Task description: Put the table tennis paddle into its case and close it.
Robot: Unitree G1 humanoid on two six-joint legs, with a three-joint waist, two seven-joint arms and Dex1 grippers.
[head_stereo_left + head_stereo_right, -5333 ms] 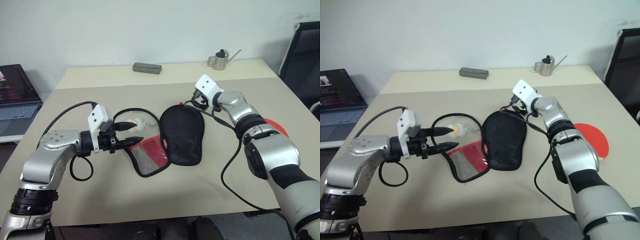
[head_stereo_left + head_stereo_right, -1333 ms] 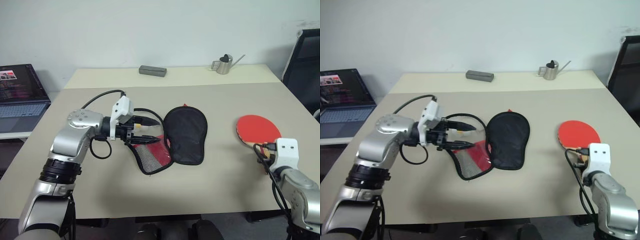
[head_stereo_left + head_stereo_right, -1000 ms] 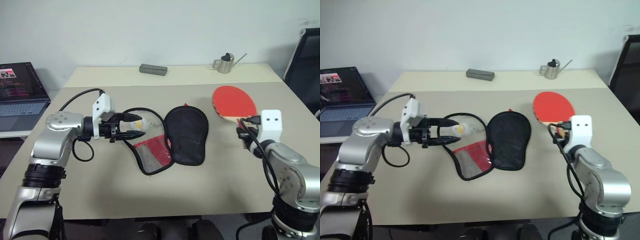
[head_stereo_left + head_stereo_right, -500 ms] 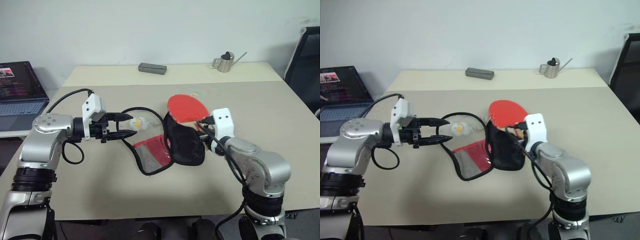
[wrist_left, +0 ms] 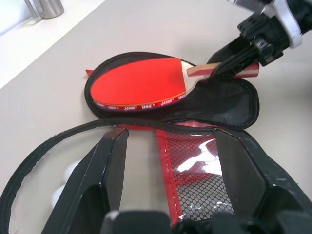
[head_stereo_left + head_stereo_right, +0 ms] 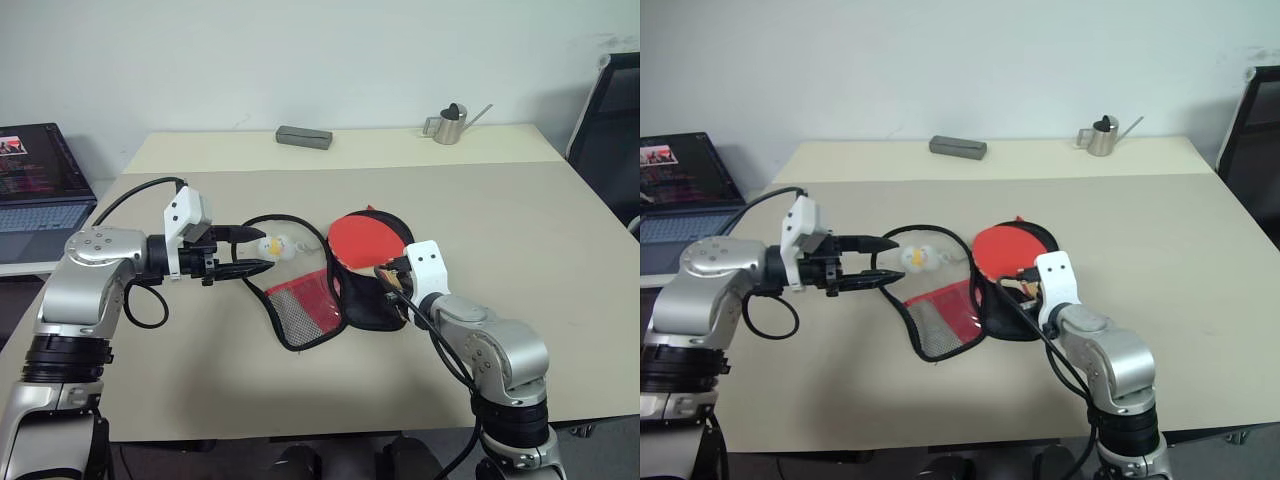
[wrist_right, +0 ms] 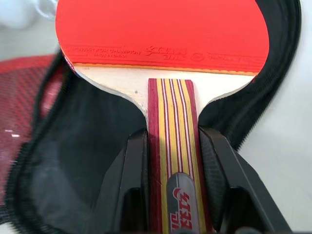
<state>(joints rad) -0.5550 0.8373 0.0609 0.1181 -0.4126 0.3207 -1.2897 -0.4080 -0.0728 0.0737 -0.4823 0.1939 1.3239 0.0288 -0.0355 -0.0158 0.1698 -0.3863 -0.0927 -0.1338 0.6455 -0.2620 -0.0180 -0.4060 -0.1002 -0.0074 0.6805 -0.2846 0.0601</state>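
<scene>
**Paddle held over the open case**

The right pincer [image 7: 170,195] is pinching the table tennis paddle [image 6: 366,238] by its striped wooden handle, one black finger [image 7: 134,180] pressed on each side. Beyond the fingertips the round red face lies over the black half of the case [image 6: 375,295], its far edge close to the case's rounded rim.

The case is unzipped and spread flat on the bench [image 6: 520,230]. Its red half with the mesh pocket [image 6: 300,310] lies between the two pincers.

The left pincer [image 6: 262,250] is spread, its two fingers apart and gripping nothing. The loose black zip edge [image 5: 48,141] and the small white table tennis balls [image 6: 275,244] sit just ahead of its fingertips.
</scene>
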